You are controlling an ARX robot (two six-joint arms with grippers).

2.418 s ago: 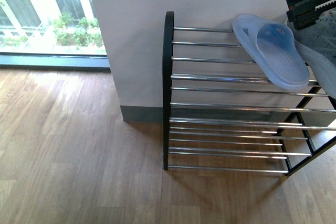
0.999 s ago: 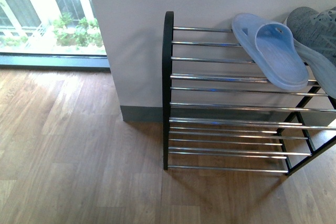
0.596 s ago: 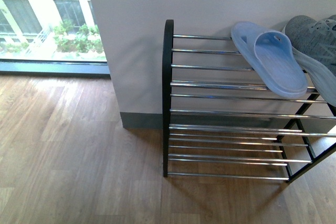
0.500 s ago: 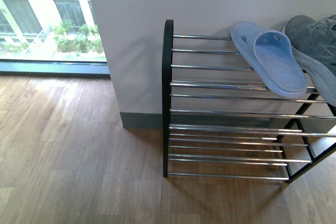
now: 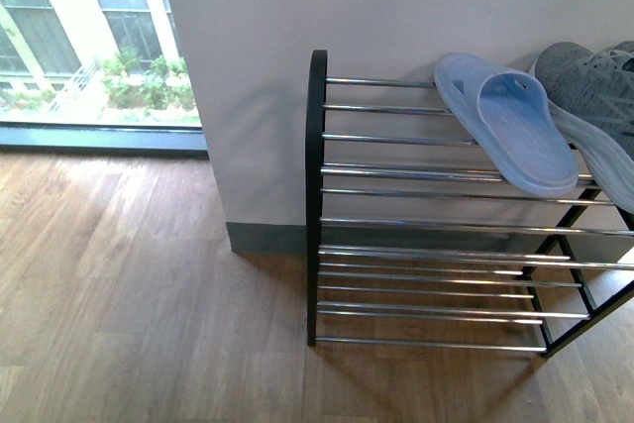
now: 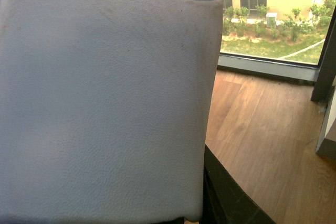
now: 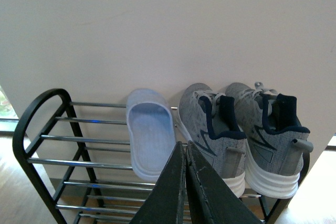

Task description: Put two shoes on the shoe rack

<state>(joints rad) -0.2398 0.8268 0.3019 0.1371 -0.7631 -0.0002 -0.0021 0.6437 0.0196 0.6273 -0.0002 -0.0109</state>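
Grey sneakers (image 7: 247, 129) sit on the shoe rack (image 7: 37, 124), just past the right gripper (image 7: 185, 182), whose fingers are pressed together, holding nothing.

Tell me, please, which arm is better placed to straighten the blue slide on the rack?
Right, probably: its shut tool points at the rack, near the slide; the left wrist view shows no rack.

Your right gripper (image 7: 185, 182) shows only in its own wrist view: two dark fingers (image 7: 169, 192) pressed together, tips touching, nothing between them. Your left gripper appears only in its own wrist view, mostly hidden, and neither arm shows from the front.
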